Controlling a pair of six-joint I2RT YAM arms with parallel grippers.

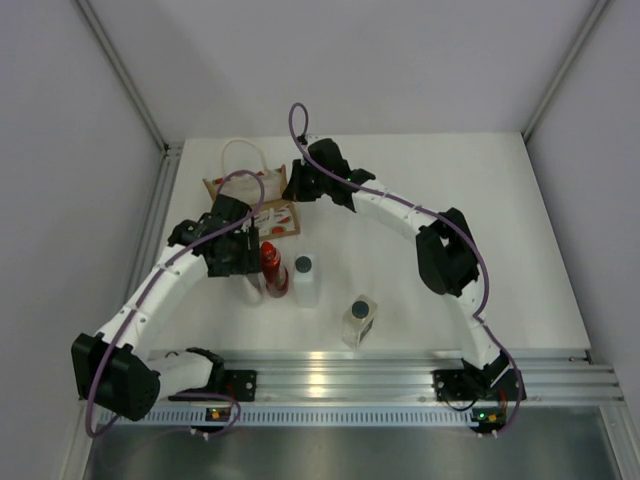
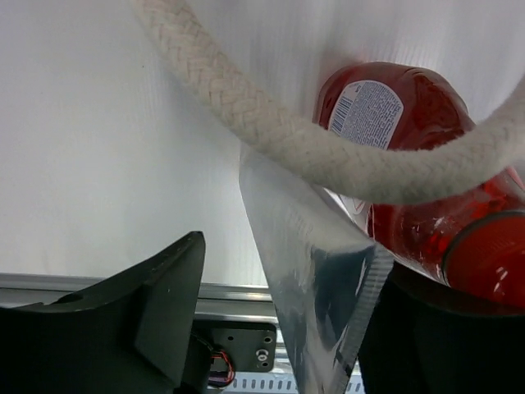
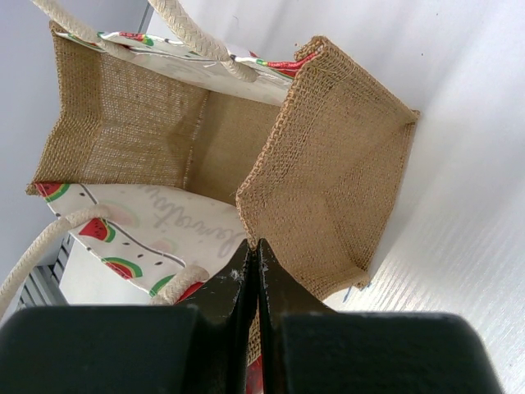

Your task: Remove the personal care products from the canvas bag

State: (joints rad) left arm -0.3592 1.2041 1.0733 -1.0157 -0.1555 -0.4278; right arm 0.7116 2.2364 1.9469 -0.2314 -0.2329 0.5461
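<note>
The canvas bag (image 1: 252, 198) stands at the back left, and its burlap inside (image 3: 164, 139) shows nothing in it. My right gripper (image 3: 257, 245) is shut on the rim of the bag's side wall, reaching in from the right (image 1: 297, 187). My left gripper (image 1: 238, 262) is just in front of the bag and open, its fingers apart. The pale translucent tube (image 2: 316, 271) stands between them, clear of the left finger (image 2: 156, 312). Right beside the tube is the red bottle (image 2: 426, 164), upright on the table (image 1: 273, 268). One rope handle (image 2: 271, 135) hangs across the left wrist view.
A white bottle with a dark cap (image 1: 304, 279) stands right of the red one. Another capped bottle (image 1: 360, 321) is nearer the front rail (image 1: 400, 372). Grey walls close in the table on the left, back and right.
</note>
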